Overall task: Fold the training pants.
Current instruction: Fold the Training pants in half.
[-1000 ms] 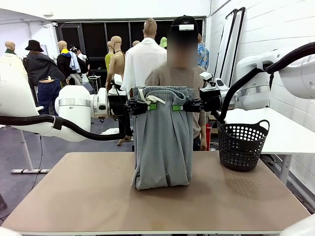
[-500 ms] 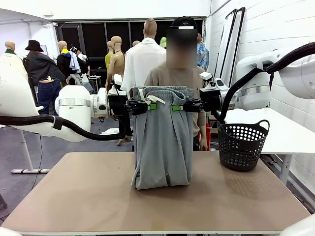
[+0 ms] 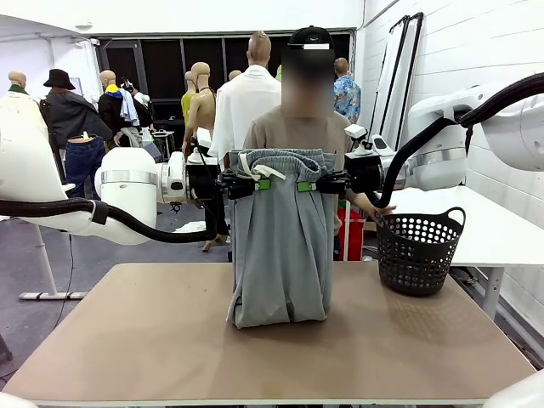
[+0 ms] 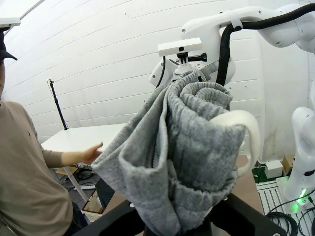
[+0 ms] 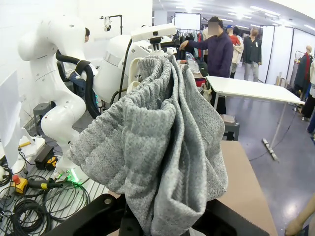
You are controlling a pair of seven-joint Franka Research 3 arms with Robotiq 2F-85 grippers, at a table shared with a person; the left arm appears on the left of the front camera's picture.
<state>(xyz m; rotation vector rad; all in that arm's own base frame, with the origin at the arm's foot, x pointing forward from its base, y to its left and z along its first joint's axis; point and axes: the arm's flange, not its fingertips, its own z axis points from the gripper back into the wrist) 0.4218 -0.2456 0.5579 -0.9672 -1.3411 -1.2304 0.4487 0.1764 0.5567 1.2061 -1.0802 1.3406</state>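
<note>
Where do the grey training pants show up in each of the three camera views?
Front view: training pants hang at centre, waistband held between both end effectors, legs bunched on the table.
Left wrist view: waistband bunched, centre bottom.
Right wrist view: waistband, centre.
Shared landmark: the white drawstring.

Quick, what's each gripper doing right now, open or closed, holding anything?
Left gripper: closed on the pants at the waistband.
Right gripper: closed on the pants at the waistband's other end.
</note>
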